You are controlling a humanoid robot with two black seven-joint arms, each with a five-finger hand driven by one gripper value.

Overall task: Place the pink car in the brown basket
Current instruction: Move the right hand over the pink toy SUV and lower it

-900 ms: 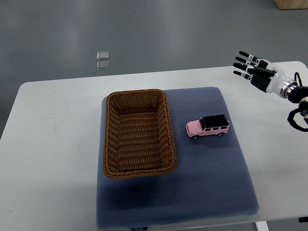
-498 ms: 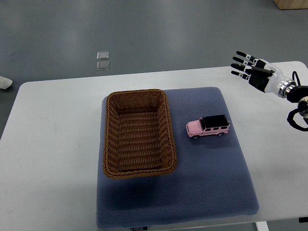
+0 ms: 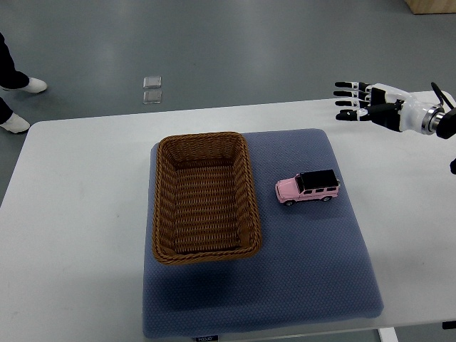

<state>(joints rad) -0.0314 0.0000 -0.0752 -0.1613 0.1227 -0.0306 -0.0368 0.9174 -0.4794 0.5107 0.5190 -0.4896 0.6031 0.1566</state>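
Below and left of my right hand (image 3: 367, 105), whose fingers are spread and hold nothing, the pink car (image 3: 308, 187) sits ungrasped on the blue mat (image 3: 313, 271), beside the empty brown basket (image 3: 205, 197).

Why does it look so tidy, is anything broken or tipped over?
Nothing stands out. The pink car sits upright on its wheels on the blue mat, beside the brown basket, which is upright and holds nothing. The right hand hovers open over the table's far right corner.
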